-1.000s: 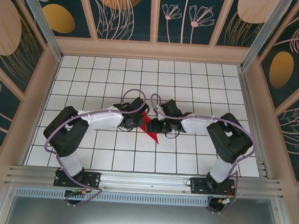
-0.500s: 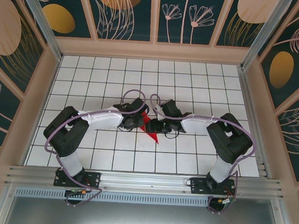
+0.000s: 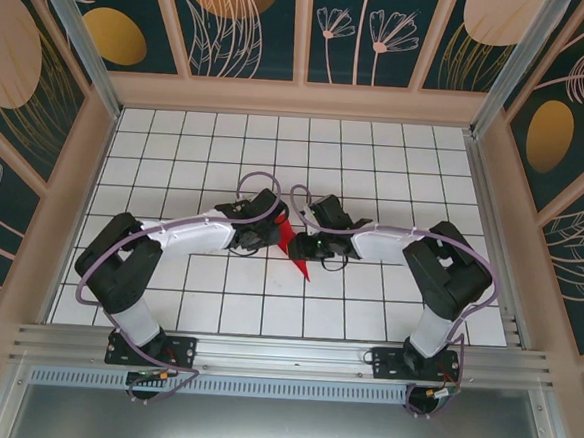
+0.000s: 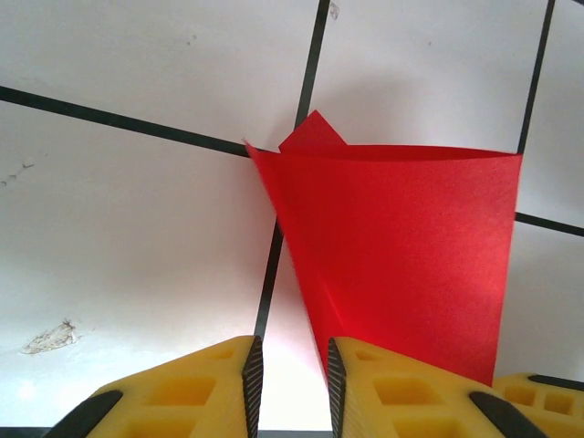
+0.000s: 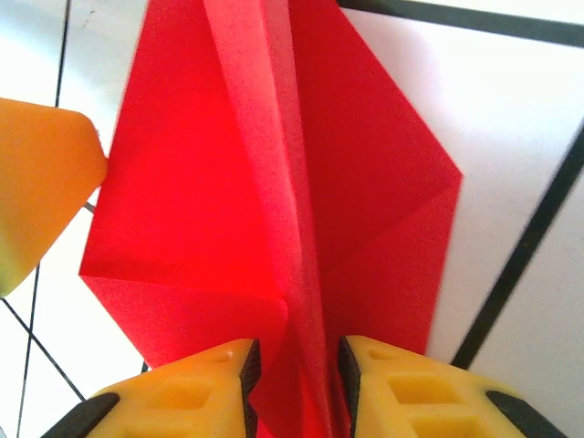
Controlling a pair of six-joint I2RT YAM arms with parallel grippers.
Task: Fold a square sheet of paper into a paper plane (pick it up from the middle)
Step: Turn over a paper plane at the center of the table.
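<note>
The red sheet of paper (image 3: pixel 299 263) lies on the tiled table, folded to a narrow pointed shape with a raised centre ridge. It sits between both grippers. My left gripper (image 3: pixel 268 238) is at its left edge. In the left wrist view its jaws (image 4: pixel 290 351) stand slightly open over bare tile, and the paper (image 4: pixel 411 246) rises along the right finger (image 4: pixel 411 392). My right gripper (image 3: pixel 307 248) is at the paper's right side. Its jaws (image 5: pixel 294 351) straddle the ridge of the paper (image 5: pixel 182 210), narrowly apart. A left finger (image 5: pixel 36 182) touches the paper's far edge.
Both forearms reach in low over the white tiled table (image 3: pixel 377 155), with purple cables looped above the wrists. Wooden walls (image 3: pixel 73 194) enclose the table on three sides. A metal rail (image 3: pixel 283 354) runs along the near edge.
The left arm's elbow has swung outward to the left and its gripper has risen slightly. The paper and the right arm have hardly moved.
</note>
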